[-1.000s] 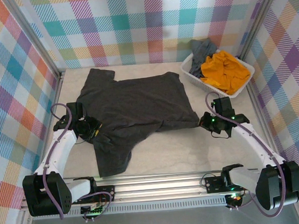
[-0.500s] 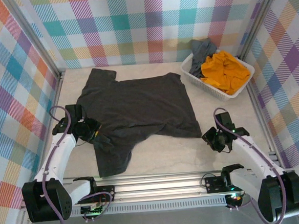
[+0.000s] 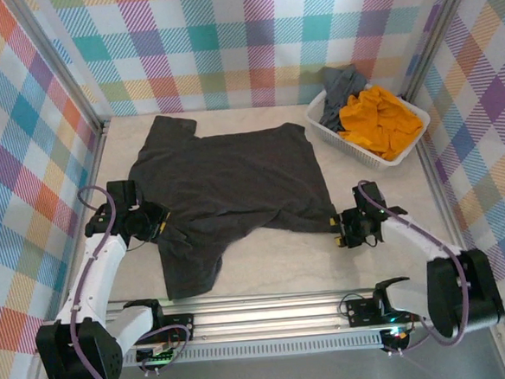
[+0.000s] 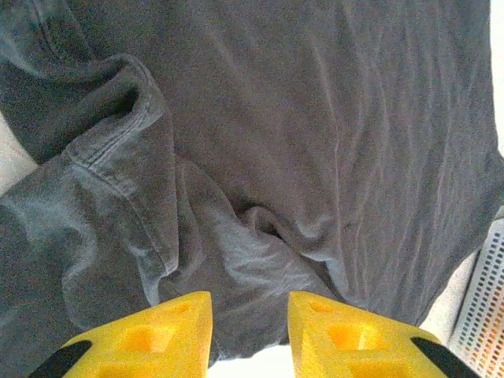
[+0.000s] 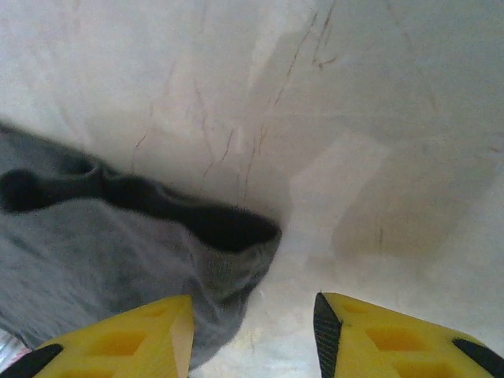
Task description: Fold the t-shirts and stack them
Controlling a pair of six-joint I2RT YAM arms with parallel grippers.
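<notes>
From where I stand, the dark charcoal grey cloth t-shirt (image 3: 234, 178) lies spread and rumpled on the pale tabletop (image 3: 292, 265). Its long axis runs left to right, with the straight hem toward the white slatted plastic basket (image 3: 335, 136) at the far right, one sleeve poking to the far left and the other toward the near rail. The left gripper (image 3: 161, 224) is raised over the shirt's left edge, its yellow fingers part-way apart with no cloth pinched between them, and the right gripper (image 3: 338, 231) is at the near right hem corner, jaws well apart and empty. A mustard-orange t-shirt (image 3: 378, 120) and a slate grey t-shirt (image 3: 342, 83) are heaped in the basket.
</notes>
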